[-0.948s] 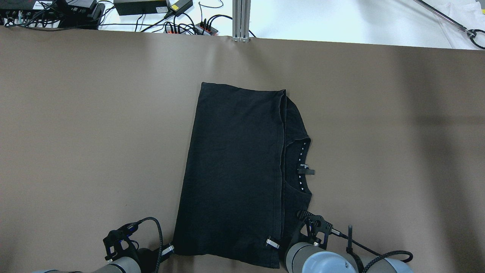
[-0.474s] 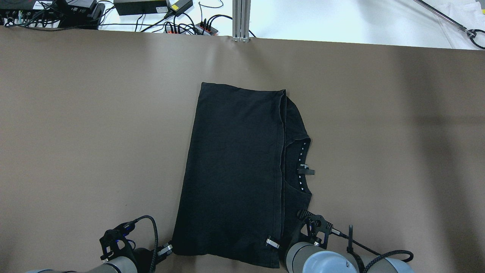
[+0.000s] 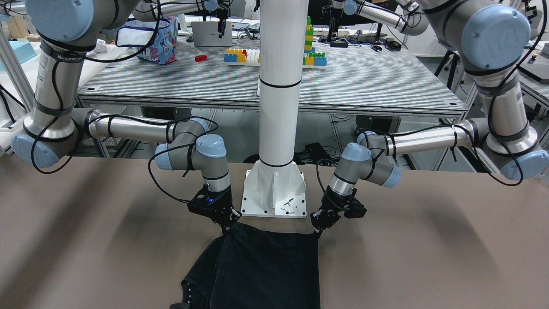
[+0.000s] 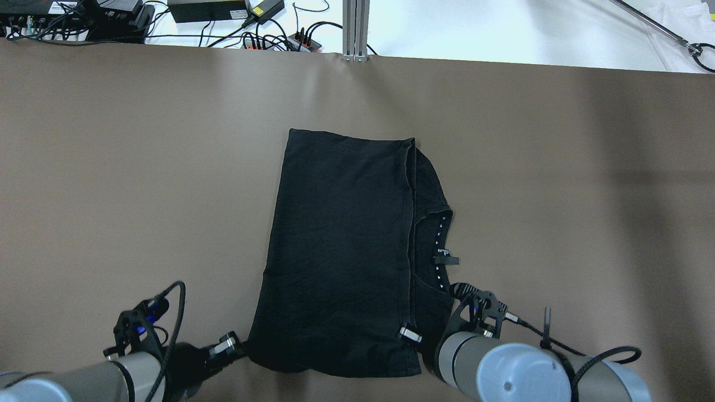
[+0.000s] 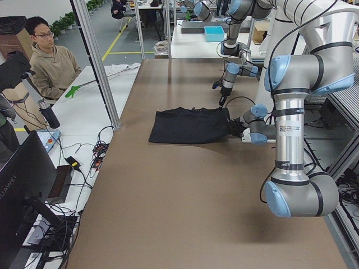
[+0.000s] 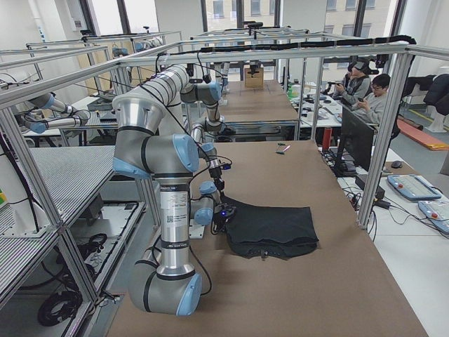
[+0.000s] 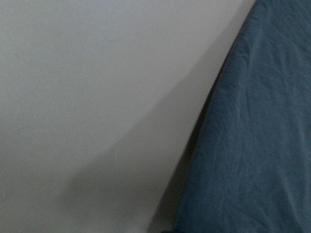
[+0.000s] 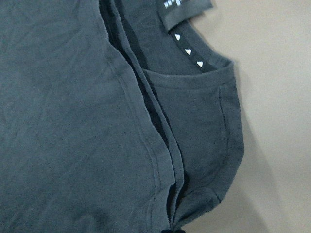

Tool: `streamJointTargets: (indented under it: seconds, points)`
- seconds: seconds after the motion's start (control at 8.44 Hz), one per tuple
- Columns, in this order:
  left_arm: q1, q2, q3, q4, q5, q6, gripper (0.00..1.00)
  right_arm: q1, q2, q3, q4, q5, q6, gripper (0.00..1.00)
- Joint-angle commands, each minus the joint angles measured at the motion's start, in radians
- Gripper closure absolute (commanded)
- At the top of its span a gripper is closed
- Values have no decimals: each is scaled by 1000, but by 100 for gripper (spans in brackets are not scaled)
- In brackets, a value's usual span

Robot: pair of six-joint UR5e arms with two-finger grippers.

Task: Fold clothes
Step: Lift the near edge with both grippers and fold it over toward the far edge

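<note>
One fold done: left gripper point(image 4: 240, 350) and right gripper point(image 4: 410, 335) each clamp a black T-shirt point(image 4: 341, 245) corner near the worktop point(image 4: 139, 167) front edge, cross-fold pending

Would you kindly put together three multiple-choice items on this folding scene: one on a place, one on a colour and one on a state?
1. Where on the black garment do the left gripper and the right gripper sit?
A. at its far edge
B. along its edge nearest the robot
C. in its middle

2. What colour is the pillar between the arms?
A. red
B. black
C. white

3. How does the garment lie?
A. folded over, with the neckline exposed at one side
B. spread out with both sleeves showing
C. crumpled into a ball

Answers:
1 B: the overhead view shows both grippers at the near edge.
2 C: the front-facing view shows it plainly white.
3 A: a hemmed layer covers most of the garment, with the neckline beside it.
</note>
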Motion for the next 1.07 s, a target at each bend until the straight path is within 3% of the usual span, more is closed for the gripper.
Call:
streamJointTargets:
  seconds: [0.0, 0.12, 0.36, 0.59, 0.71, 0.83, 0.95]
  points:
    - [-342, -161, 130, 2, -308, 26, 100, 293, 75, -24, -8, 192, -69, 100]
    - [-452, -250, 217, 3, -397, 45, 100, 386, 168, -128, -10, 296, -92, 100]
    - [-623, -448, 457, 2, -532, 68, 100, 495, 319, -392, -2, 389, -196, 100]
    - [-719, -629, 743, -3, -568, 138, 100, 569, 438, -624, 63, 451, -259, 100]
    - [-727, -729, 932, -27, -561, 169, 100, 577, 481, -749, 144, 448, -269, 100]
    - [-757, -844, 1139, -104, -559, 212, 100, 609, 556, -920, 234, 448, -272, 19]
    - [-762, -904, 1295, -186, -541, 267, 22, 643, 583, -1036, 329, 448, -307, 6]
